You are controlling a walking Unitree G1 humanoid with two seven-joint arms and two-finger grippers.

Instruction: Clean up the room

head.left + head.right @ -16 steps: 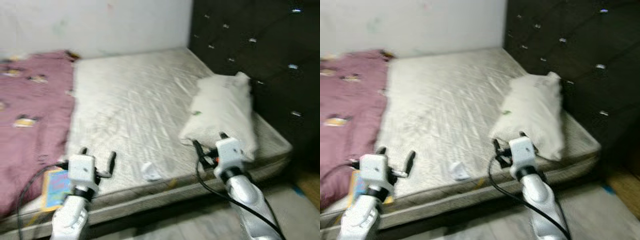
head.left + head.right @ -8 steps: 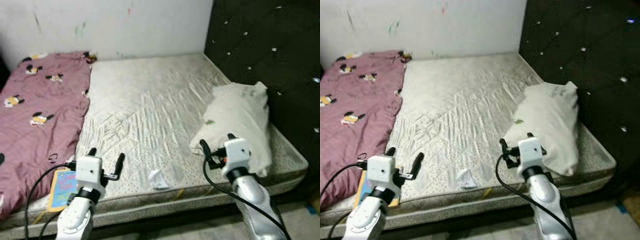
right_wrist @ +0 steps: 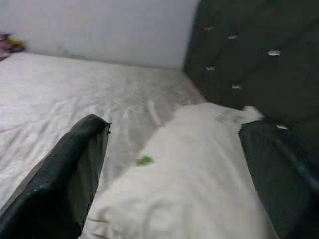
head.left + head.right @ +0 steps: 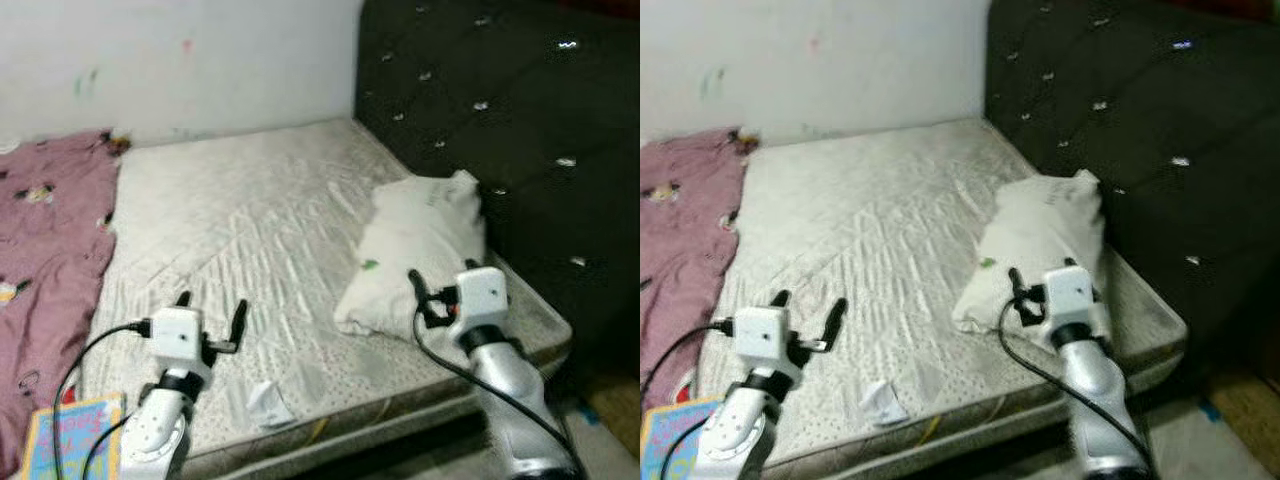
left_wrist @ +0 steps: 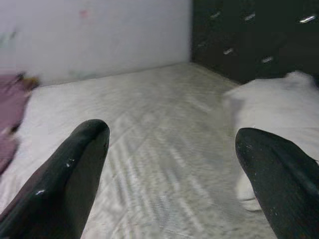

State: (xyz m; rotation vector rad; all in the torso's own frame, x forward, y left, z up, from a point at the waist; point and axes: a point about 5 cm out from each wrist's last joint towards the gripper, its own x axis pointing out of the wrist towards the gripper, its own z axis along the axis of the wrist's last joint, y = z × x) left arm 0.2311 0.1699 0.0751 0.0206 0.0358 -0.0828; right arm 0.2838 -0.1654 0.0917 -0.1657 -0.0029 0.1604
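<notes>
A white pillow (image 4: 415, 245) lies on the bare mattress (image 4: 230, 200) at its right side, against the dark tufted headboard (image 4: 500, 120). My right gripper (image 4: 440, 275) hovers open at the pillow's near end; the right wrist view looks along its fingers (image 3: 75, 169) onto the pillow (image 3: 199, 174). My left gripper (image 4: 211, 305) is open above the mattress's front left part, holding nothing. A crumpled white paper (image 4: 265, 400) lies near the front edge, just right of the left arm. A colourful book (image 4: 70, 440) rests at the lower left corner.
A pink blanket (image 4: 45, 230) covers the bed's left side. A white wall (image 4: 180, 60) runs behind the bed. A strip of floor (image 4: 610, 410) shows at the lower right beyond the mattress corner.
The camera has swung to the right, so the blanket slid toward the left edge and more headboard shows. Both grippers remain open in much the same pose.
</notes>
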